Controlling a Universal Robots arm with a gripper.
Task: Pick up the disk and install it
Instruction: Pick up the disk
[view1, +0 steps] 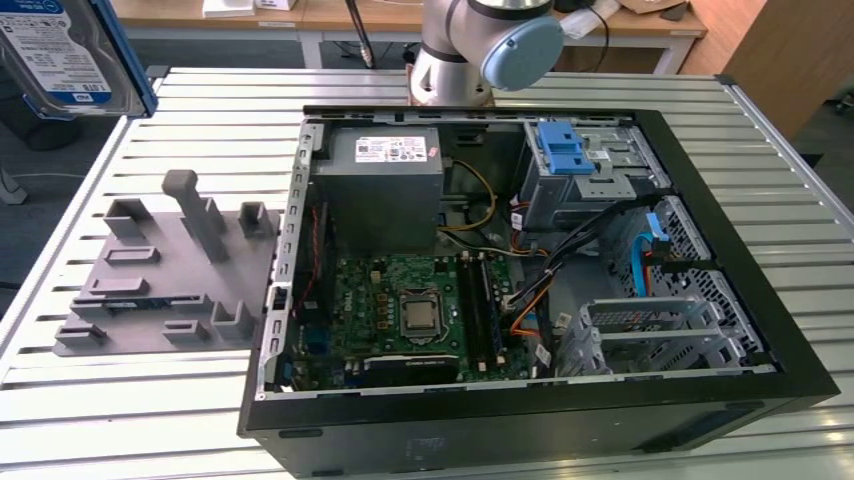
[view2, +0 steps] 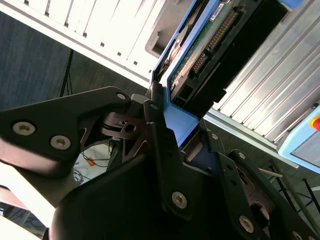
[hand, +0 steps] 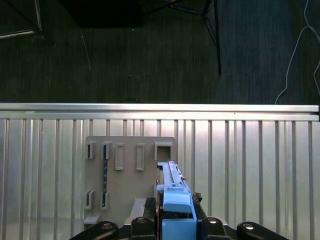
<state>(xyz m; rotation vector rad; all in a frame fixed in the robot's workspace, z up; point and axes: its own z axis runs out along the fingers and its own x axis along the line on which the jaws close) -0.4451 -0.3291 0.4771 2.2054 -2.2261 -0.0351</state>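
Note:
The disk (view1: 60, 55) hangs high at the exterior view's top left, its white-and-blue label facing the camera and a blue carrier frame along its edge. In the second wrist view my gripper (view2: 172, 125) is shut on the carrier's blue end, with the disk's (view2: 210, 45) green circuit-board side showing beyond the black fingers (view2: 160, 150). The first wrist view looks along the disk (hand: 172, 192) edge-on, held above the grey holder plate (hand: 125, 170) on the slatted table.
The open computer case (view1: 694, 400) lies on the table, with a motherboard, a grey power supply box (view1: 380, 190), a blue-latched drive bay (view1: 561, 150) and a metal drive cage (view1: 654, 325). The grey slotted holder plate (view1: 160, 280) sits beside it. The arm's base (view1: 467, 50) stands behind.

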